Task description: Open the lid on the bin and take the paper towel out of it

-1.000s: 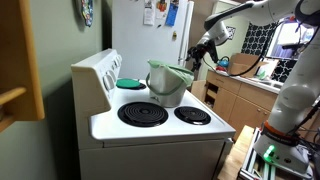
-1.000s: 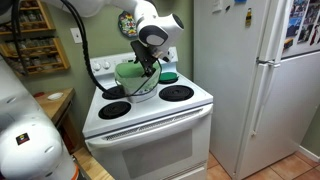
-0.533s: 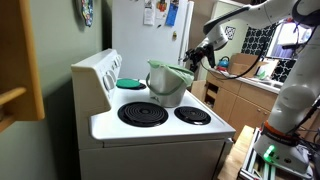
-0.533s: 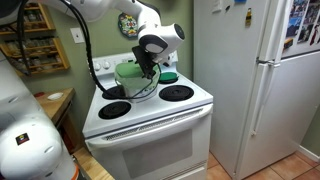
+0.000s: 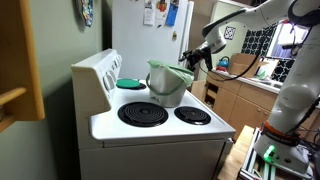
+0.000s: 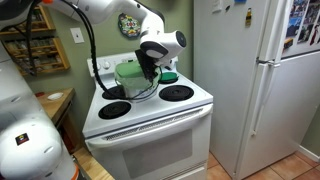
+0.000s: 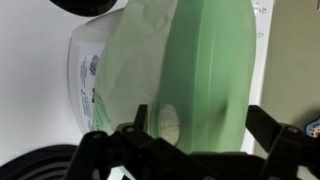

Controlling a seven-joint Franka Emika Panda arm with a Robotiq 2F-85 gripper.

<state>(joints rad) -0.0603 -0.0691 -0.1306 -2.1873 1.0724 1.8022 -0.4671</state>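
Note:
The small grey bin [image 5: 168, 92] stands on the white stove between the burners; it also shows in the other exterior view [image 6: 133, 86]. Its pale-green lid [image 5: 168, 70] sits on top and looks slightly tilted. In the wrist view the lid [image 7: 195, 70] fills the middle of the picture, close up. My gripper [image 5: 190, 60] hovers at the bin's rim, also seen in an exterior view [image 6: 149, 68]. In the wrist view the gripper [image 7: 200, 128] is open, its fingers wide apart on either side of the lid's edge. The paper towel is hidden.
A flat teal disc [image 5: 130, 83] lies on a back burner beside the bin, also seen in an exterior view [image 6: 170, 77]. Black coil burners [image 5: 143, 114] lie in front. A white fridge [image 6: 255, 80] stands next to the stove. The stove's back panel [image 5: 97, 75] rises behind.
My gripper has come down a little and closer to the bin's lid. The bin and lid have not visibly moved.

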